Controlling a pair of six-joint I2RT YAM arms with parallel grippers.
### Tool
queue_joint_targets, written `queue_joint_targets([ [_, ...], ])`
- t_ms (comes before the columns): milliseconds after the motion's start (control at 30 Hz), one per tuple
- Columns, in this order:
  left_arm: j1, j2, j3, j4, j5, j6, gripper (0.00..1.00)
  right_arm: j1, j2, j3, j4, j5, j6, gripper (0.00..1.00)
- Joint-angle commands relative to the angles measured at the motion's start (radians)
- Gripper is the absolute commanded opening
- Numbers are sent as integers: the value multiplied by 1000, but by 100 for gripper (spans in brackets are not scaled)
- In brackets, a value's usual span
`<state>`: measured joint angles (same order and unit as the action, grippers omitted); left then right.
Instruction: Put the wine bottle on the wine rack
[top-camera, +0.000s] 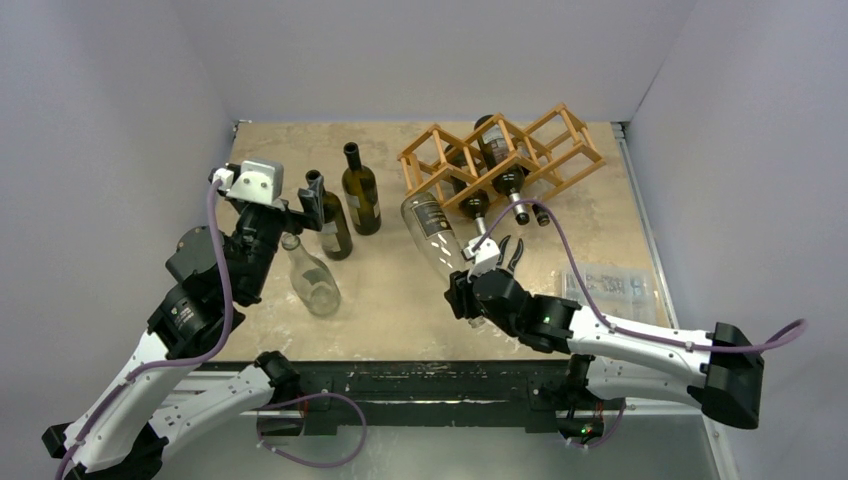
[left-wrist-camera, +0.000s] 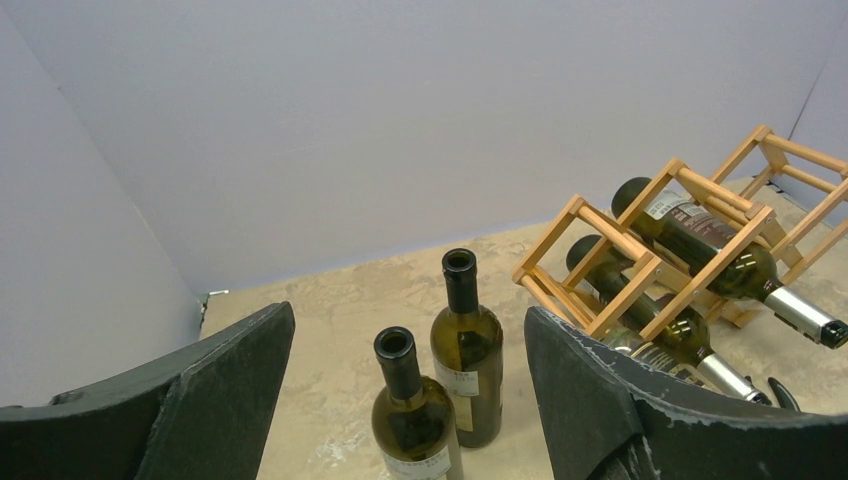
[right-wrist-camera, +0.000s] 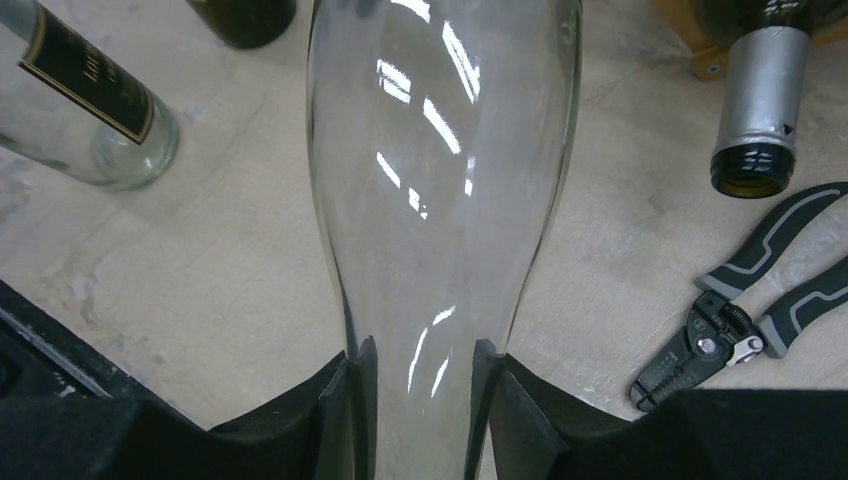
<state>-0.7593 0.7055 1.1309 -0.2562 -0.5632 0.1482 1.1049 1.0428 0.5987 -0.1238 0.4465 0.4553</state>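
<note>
Holding step: right tool (right-wrist-camera: 420, 365) pinching wine bottle (right-wrist-camera: 440, 150) at neck; left tool (left-wrist-camera: 405, 380) spread, empty. Next: likely base-first into free wine rack (left-wrist-camera: 615, 230) cell.

The bottle (right-wrist-camera: 440, 180) is clear, glossy glass. The rack (top-camera: 500, 160) is pale, bare wood. A dark glass bottle (left-wrist-camera: 720, 262) in the rack wears satin silver foil (left-wrist-camera: 800, 315) on its neck. The surface (top-camera: 380, 290) looks matt, mottled beige.
</note>
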Motion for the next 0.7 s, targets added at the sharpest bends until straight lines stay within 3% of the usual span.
queue_joint_targets([
  [0, 5, 3, 29, 18, -3, -18, 85, -2, -123, 38, 208, 58, -41, 0],
  [667, 5, 2, 33, 11, 9, -26, 84, -14, -168, 374, 44, 93, -251, 0],
])
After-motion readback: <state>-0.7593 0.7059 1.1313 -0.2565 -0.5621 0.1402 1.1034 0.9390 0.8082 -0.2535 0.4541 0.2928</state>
